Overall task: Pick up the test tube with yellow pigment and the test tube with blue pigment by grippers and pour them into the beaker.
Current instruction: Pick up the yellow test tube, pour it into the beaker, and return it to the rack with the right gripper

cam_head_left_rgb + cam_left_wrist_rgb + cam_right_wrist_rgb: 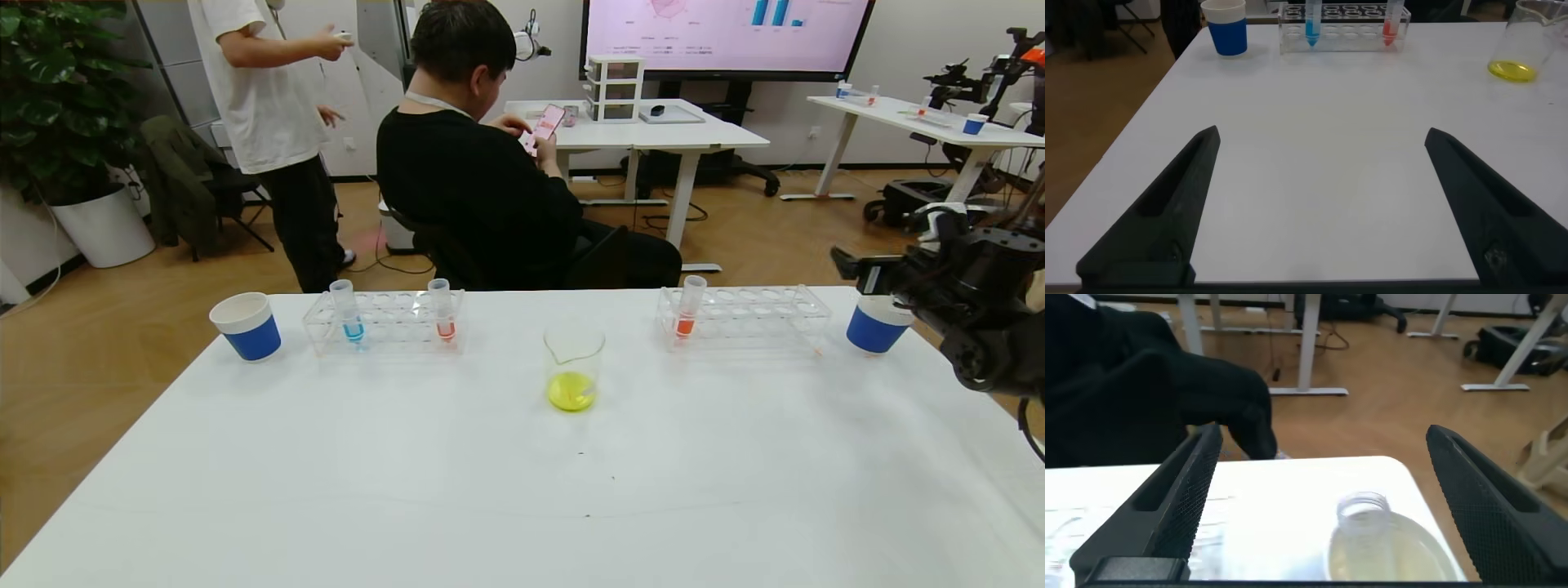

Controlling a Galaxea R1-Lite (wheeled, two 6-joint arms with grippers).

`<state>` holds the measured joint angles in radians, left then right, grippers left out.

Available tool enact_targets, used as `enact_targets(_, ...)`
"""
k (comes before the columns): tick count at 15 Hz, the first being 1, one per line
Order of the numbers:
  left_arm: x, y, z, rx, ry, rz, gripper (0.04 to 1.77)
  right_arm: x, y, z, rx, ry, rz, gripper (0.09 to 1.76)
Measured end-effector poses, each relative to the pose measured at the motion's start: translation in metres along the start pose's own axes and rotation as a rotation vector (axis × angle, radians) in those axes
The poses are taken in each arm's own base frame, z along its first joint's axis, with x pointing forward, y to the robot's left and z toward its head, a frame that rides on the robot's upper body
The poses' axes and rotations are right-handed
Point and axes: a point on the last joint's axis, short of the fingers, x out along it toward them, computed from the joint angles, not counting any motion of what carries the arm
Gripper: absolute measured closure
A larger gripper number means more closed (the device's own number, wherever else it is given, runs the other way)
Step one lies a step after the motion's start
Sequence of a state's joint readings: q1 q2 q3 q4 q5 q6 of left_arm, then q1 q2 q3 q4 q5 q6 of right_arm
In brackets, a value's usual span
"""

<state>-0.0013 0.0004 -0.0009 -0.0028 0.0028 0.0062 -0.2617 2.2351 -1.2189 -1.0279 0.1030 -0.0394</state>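
right claw [849,265]: black, bulky dark housing (cable looping below) | left claw [1319,212]: matte black wedge fingers

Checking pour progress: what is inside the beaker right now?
The beaker holds a shallow pool of yellow liquid at its bottom and nothing else. No blue is mixed in; the blue tube stands in its rack, liquid in its tip.

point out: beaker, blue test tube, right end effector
beaker [573,367], head view, on its clear glass wall above the yellow liquid.
test tube with blue pigment [353,329], head view, on its blue-filled lower end.
right end effector [1323,498], right wrist view, midway between its open fingertips.
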Motion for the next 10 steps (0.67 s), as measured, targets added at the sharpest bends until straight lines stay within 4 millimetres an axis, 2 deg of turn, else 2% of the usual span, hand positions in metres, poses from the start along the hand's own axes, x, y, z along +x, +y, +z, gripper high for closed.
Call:
enact_targets(3, 0.0, 0.0, 0.0, 0.0, 0.0, 0.0, 0.06, -0.013, 0.052, 0.041, 0.091, -0.007, 0.113, 0.11)
enact_targets(5, 0.0, 0.0, 0.0, 0.0, 0.0, 0.0, 0.06, -0.029, 0.089, 0.066, 0.108, -0.044, 0.179, 0.11)
enact_targets(6, 0.0, 0.0, 0.0, 0.0, 0.0, 0.001, 0.06, -0.037, 0.101, 0.076, 0.111, -0.06, 0.193, 0.11)
enact_targets(8, 0.0, 0.0, 0.0, 0.0, 0.0, 0.001, 0.06, -0.058, 0.112, 0.092, 0.105, -0.085, 0.215, 0.11)
enact_targets(10, 0.0, 0.0, 0.0, 0.0, 0.0, 0.0, 0.06, -0.081, 0.107, 0.11, 0.083, -0.121, 0.213, 0.11)
